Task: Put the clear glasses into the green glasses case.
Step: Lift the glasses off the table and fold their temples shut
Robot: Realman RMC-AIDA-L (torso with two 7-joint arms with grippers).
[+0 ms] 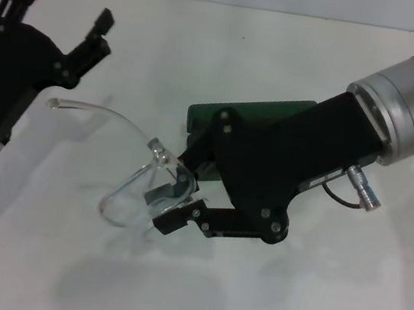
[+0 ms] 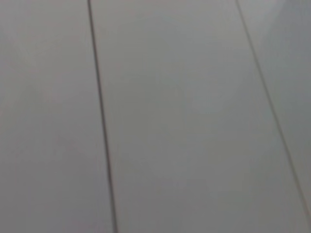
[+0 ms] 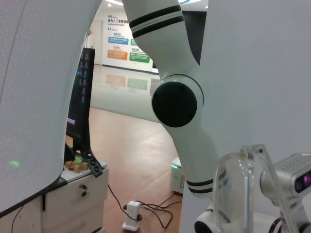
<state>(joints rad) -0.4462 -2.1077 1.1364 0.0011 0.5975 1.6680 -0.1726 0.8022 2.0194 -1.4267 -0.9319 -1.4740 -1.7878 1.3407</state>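
The clear glasses (image 1: 141, 184) are pinched at one lens end by the right claw (image 1: 174, 197), near the middle of the white worktop (image 1: 286, 305); they are lifted clear of it. One thin temple arm is stretched out toward the left edge. The green case (image 1: 252, 111) is seen just behind, largely covered by the right arm. The left claw (image 1: 70, 5) is held near the far left corner, fingers spread, nothing between them.
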